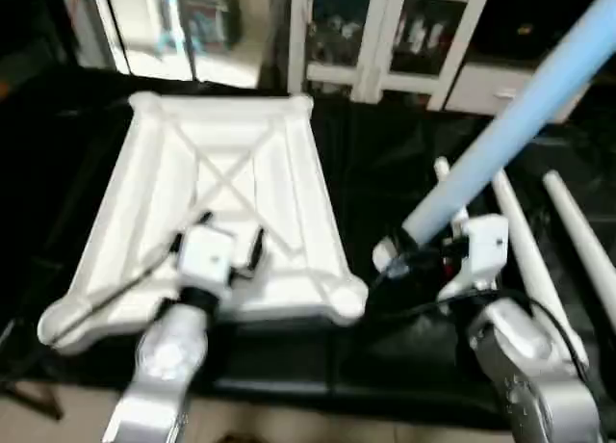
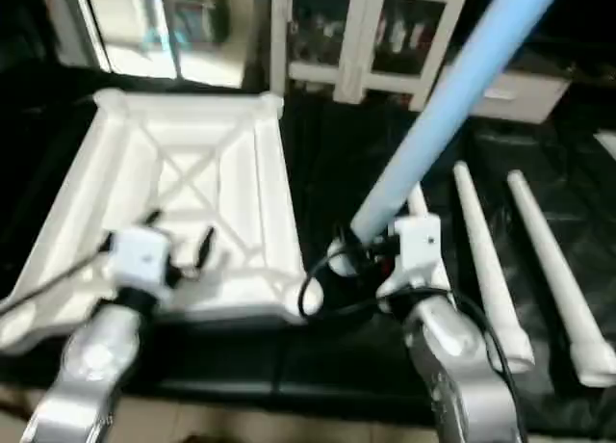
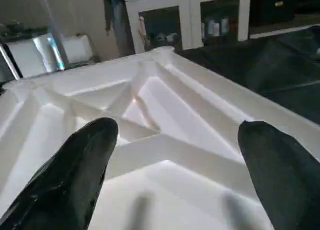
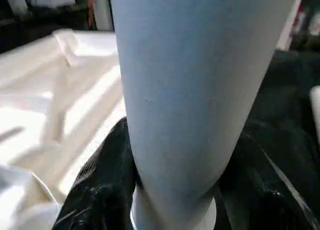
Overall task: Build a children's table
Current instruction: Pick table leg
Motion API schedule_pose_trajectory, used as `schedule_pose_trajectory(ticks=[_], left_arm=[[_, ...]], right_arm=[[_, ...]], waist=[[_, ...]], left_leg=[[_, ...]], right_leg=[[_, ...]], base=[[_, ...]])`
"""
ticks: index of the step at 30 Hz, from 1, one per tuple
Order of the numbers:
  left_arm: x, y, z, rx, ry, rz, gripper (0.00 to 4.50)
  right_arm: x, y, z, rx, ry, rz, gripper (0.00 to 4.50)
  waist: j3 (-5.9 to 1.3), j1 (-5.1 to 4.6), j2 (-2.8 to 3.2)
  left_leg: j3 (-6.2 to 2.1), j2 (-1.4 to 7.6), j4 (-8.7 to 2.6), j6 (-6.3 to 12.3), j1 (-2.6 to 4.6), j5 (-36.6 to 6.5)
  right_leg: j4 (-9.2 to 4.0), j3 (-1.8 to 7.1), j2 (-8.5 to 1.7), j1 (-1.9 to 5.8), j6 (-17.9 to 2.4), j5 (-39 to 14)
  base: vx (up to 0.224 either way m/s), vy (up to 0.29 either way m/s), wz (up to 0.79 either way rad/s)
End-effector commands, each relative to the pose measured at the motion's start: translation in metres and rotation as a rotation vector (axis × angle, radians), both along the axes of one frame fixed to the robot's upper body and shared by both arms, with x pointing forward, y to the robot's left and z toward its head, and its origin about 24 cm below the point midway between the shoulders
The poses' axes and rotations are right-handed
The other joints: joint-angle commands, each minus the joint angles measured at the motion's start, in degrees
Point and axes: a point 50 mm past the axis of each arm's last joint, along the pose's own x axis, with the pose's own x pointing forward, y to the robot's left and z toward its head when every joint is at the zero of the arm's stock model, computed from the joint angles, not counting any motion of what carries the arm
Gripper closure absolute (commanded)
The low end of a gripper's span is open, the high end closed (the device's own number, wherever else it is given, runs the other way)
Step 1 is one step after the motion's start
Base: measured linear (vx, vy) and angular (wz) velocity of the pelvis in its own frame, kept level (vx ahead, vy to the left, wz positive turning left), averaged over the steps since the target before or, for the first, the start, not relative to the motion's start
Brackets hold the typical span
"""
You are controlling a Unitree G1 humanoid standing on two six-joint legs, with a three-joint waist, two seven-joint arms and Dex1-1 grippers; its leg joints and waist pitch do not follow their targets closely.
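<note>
Table top (image 1: 231, 212) lies upside down on the black cloth (image 1: 385, 173). Right gripper (image 1: 409, 248) holds one leg (image 1: 520, 116). Left gripper (image 1: 231, 241) hangs wide over the top. Next, push the leg into the near corner hole (image 1: 346, 299).

1 tabletop (image 1: 226, 202), approx 4 legs: 1 raised (image 1: 520, 120), 3 lying (image 2: 486, 260).

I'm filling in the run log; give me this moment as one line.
left hand: open above table top | right hand: holds leg, tilted up | spare legs: on black cloth

Black-covered table (image 1: 385, 183): tabletop (image 1: 231, 202), legs (image 2: 486, 260)
</note>
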Motion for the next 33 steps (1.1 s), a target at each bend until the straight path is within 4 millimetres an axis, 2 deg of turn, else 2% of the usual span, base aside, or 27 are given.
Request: schedule_pose_trajectory(ticks=[1, 2, 3, 4, 6, 7, 9, 11, 12, 13, 14, 15, 16, 17, 18, 19, 20, 21, 22, 23, 24, 25, 27, 29, 31, 32, 33], left_arm=[[0.000, 0.004, 0.000, 0.012, 0.007, 0.027, 0.18], [0.000, 0.005, 0.000, 0.020, 0.009, 0.034, 0.18], [0.000, 0.005, 0.000, 0.015, 0.009, 0.048, 0.18], [0.000, 0.006, 0.000, 0.012, 0.006, 0.053, 0.18], [0.001, 0.007, 0.003, 0.002, -0.002, 0.065, 0.18], [0.000, 0.008, 0.001, -0.014, -0.001, 0.064, 0.18], [-0.001, 0.008, -0.002, -0.014, 0.004, 0.049, 0.18], [-0.005, 0.006, -0.007, 0.029, 0.007, -0.009, 0.18], [-0.006, 0.005, -0.008, 0.034, 0.007, -0.018, 0.18], [-0.010, 0.001, -0.007, -0.004, 0.030, -0.124, 0.18], [-0.012, -0.002, -0.005, -0.053, 0.053, -0.199, 0.18], [-0.013, -0.005, -0.002, -0.088, 0.065, -0.249, 0.18], [-0.014, -0.009, 0.000, -0.104, 0.081, -0.352, 0.18], [-0.015, -0.012, 0.002, -0.107, 0.090, -0.419, 0.18], [-0.014, -0.014, 0.004, -0.093, 0.108, -0.480, 0.18], [-0.013, -0.015, 0.008, -0.079, 0.135, -0.568, 0.18], [-0.012, -0.015, 0.014, -0.079, 0.155, -0.653, 0.18], [-0.012, -0.015, 0.014, -0.079, 0.155, -0.653, 0.18], [-0.008, -0.014, 0.020, -0.066, 0.157, -0.736, 0.18], [-0.008, -0.014, 0.021, -0.064, 0.156, -0.741, 0.18], [-0.007, -0.012, 0.024, -0.036, 0.161, -0.811, 0.18], [-0.007, -0.009, 0.026, -0.014, 0.172, -0.854, 0.08], [-0.005, -0.004, 0.025, 0.038, 0.234, -0.937, 0.08], [-0.001, -0.002, 0.020, 0.111, 0.303, -1.006, 0.08], [0.003, -0.002, 0.017, 0.135, 0.332, -1.032, 0.08], [0.007, -0.003, 0.012, 0.169, 0.356, -1.053, 0.08], [0.009, -0.003, 0.011, 0.175, 0.358, -1.056, 0.08]], right_arm=[[0.005, 0.003, 0.007, -0.022, -0.042, 0.020, 2.64], [0.005, 0.002, 0.007, -0.031, -0.046, 0.015, 2.64], [0.006, 0.000, 0.006, -0.040, -0.054, 0.011, 2.64], [0.007, -0.001, 0.006, -0.042, -0.056, 0.006, 2.64], [0.007, -0.004, 0.005, -0.044, -0.055, -0.008, 2.64], [0.005, -0.005, 0.003, -0.001, -0.048, -0.021, 2.64], [0.004, -0.005, 0.001, 0.010, -0.046, -0.021, 2.64], [0.001, -0.002, -0.004, -0.011, -0.041, -0.002, 2.64], [0.000, -0.001, -0.005, -0.012, -0.040, 0.002, 2.64], [-0.001, 0.002, -0.002, 0.020, -0.045, 0.027, 2.64], [0.000, 0.002, 0.001, 0.054, -0.052, 0.037, 2.64], [0.001, 0.002, 0.004, 0.077, -0.059, 0.043, 2.64], [0.004, 0.002, 0.006, 0.109, -0.055, 0.045, 2.64], [0.006, 0.002, 0.007, 0.126, -0.052, 0.046, 2.64], [0.009, 0.002, 0.009, 0.135, -0.049, 0.054, 2.64], [0.013, 0.002, 0.013, 0.139, -0.048, 0.081, 2.64], [0.016, 0.001, 0.018, 0.140, -0.053, 0.114, 2.64], [0.016, 0.001, 0.018, 0.140, -0.053, 0.114, 2.64], [0.020, -0.001, 0.022, 0.192, -0.048, 0.142, 2.64], [0.020, -0.001, 0.022, 0.196, -0.048, 0.144, 2.64], [0.022, -0.003, 0.025, 0.199, -0.048, 0.171, 2.64], [0.022, -0.005, 0.026, 0.197, -0.042, 0.198, 2.64], [0.021, -0.007, 0.030, 0.185, -0.030, 0.272, 2.64], [0.017, -0.005, 0.036, 0.209, -0.004, 0.381, 2.64], [0.015, -0.004, 0.037, 0.208, 0.015, 0.431, 2.64], [0.012, -0.002, 0.038, 0.205, 0.035, 0.484, 2.64], [0.012, -0.002, 0.037, 0.200, 0.038, 0.489, 2.64]], waist=[[-2.13, 0.80, 0.32], [-2.11, 0.92, 0.46], [-2.20, 1.11, 1.51], [-2.12, 1.23, 1.08], [-2.32, 1.63, 1.29], [-2.44, 1.79, 1.73], [-2.60, 1.76, 1.67], [-2.82, 1.85, 2.39], [-2.84, 1.79, 2.23], [-2.86, 1.74, 2.16], [-2.79, 1.76, 1.52], [-2.72, 1.88, 1.13], [-2.55, 1.90, 1.03], [-2.41, 1.99, 1.38], [-2.38, 1.88, 0.89], [-2.28, 1.92, 1.20], [-2.24, 1.82, 0.67], [-2.24, 1.82, 0.67], [-1.94, 1.78, 0.92], [-2.06, 1.84, 0.89], [-2.09, 1.62, 0.14], [-2.31, 1.85, 0.38], [-2.39, 1.63, -0.19], [-2.51, 1.78, -0.19], [-2.56, 1.71, -0.31], [-2.64, 1.74, -0.56], [-2.64, 1.74, -0.56]], left_leg=[[-4.12, 6.00, -3.83, 1.22, 0.94, -10.23], [-4.34, 6.45, -4.17, 0.75, 1.16, -11.39], [-4.63, 6.88, -4.49, -0.46, 1.53, -13.00], [-4.50, 6.96, -4.64, -1.21, 1.59, -14.15], [-4.37, 6.88, -4.58, -1.26, 1.62, -12.61], [-4.41, 6.96, -4.56, -1.26, 1.65, -11.85], [-4.43, 7.04, -4.64, -1.13, 1.63, -11.36], [-4.55, 7.07, -4.68, -1.31, 1.69, -11.21], [-4.52, 7.06, -4.65, -1.28, 1.68, -11.06], [-4.49, 7.01, -4.65, -1.21, 1.68, -10.73], [-4.23, 6.93, -4.64, -0.75, 1.64, -10.59], [-4.10, 6.87, -4.60, -0.52, 1.70, -10.73], [-3.99, 6.95, -4.70, -0.36, 1.72, -11.21], [-4.04, 6.95, -4.82, -0.62, 1.92, -11.98], [-3.87, 6.95, -4.87, -0.78, 1.93, -12.20], [-3.95, 6.80, -4.98, -1.34, 2.13, -12.68], [-3.71, 6.60, -4.94, -1.90, 2.34, -12.76], [-3.71, 6.60, -4.94, -1.90, 2.34, -12.76], [-3.63, 6.57, -5.07, -2.84, 2.41, -13.72], [-3.68, 6.63, -5.11, -3.20, 2.52, -13.97], [-3.57, 6.75, -5.19, -3.21, 2.49, -13.57], [-3.59, 6.56, -5.10, -3.03, 2.51, -12.17], [-3.39, 6.49, -5.04, -2.64, 2.45, -10.07], [-3.16, 6.27, -4.68, -1.28, 2.49, -8.31], [-3.09, 6.43, -4.55, -0.80, 2.25, -7.05], [-3.04, 6.45, -4.47, -0.47, 2.36, -6.79], [-3.04, 6.45, -4.47, -0.47, 2.36, -6.79]], right_leg=[[-6.72, 4.08, -7.10, 1.41, -5.00, -13.30], [-6.62, 4.00, -6.93, 1.36, -5.20, -13.86], [-6.23, 4.05, -6.69, 1.17, -5.80, -12.69], [-6.13, 4.18, -6.63, 1.22, -6.44, -11.43], [-5.72, 4.35, -6.89, 1.43, -7.63, -7.05], [-5.45, 4.32, -6.88, 1.48, -8.06, -4.65], [-5.04, 4.23, -6.76, 1.59, -8.32, -0.97], [-4.59, 4.13, -6.68, 1.71, -8.21, 3.09], [-4.65, 4.12, -6.71, 1.73, -8.21, 3.99], [-4.46, 4.12, -6.72, 1.82, -8.41, 5.27], [-4.47, 4.20, -6.95, 1.80, -8.81, 4.85], [-4.52, 4.24, -7.22, 1.81, -9.19, 3.87], [-4.73, 4.27, -7.25, 1.61, -9.51, 1.13], [-4.91, 4.30, -7.18, 1.34, -9.44, -1.92], [-4.94, 4.29, -7.04, 1.30, -9.26, -2.95], [-4.85, 4.27, -6.95, 1.16, -9.03, -5.19], [-4.91, 4.24, -6.90, 1.09, -8.68, -7.36], [-4.91, 4.24, -6.90, 1.09, -8.68, -7.36], [-5.17, 4.35, -6.88, 0.81, -8.21, -9.33], [-5.24, 4.38, -7.00, 0.83, -7.99, -9.91], [-5.26, 4.35, -6.89, 0.87, -7.82, -9.38], [-4.98, 4.26, -6.87, 1.03, -7.64, -8.32], [-4.71, 4.14, -6.70, 1.23, -7.65, -5.60], [-4.54, 4.19, -6.89, 1.30, -7.92, -4.25], [-4.49, 4.23, -7.23, 1.40, -8.38, -3.27], [-4.56, 4.17, -7.19, 1.39, -8.63, -3.14], [-4.56, 4.17, -7.19, 1.39, -8.63, -3.14]], base=[[-0.030, -0.089, -0.02], [-0.026, -0.051, -0.03], [0.000, 0.000, 0.00], [0.000, 0.000, 0.00], [0.000, 0.000, 0.00], [0.000, 0.000, 0.00], [0.000, 0.000, 0.00], [0.000, 0.000, 0.00], [0.000, 0.000, 0.00], [0.000, 0.000, 0.00], [0.000, 0.000, 0.00], [0.000, 0.000, 0.00], [0.000, 0.000, 0.00], [0.000, 0.000, 0.00], [0.000, 0.000, 0.00], [0.000, 0.000, 0.00], [0.000, 0.000, 0.00], [0.000, 0.000, 0.00], [0.000, 0.000, 0.00], [0.000, 0.000, 0.00], [0.000, 0.000, 0.00], [0.000, 0.000, 0.00], [0.000, 0.000, 0.00], [0.000, 0.000, 0.00], [0.000, 0.000, 0.00], [0.000, 0.000, 0.00], [0.000, 0.000, 0.00]])
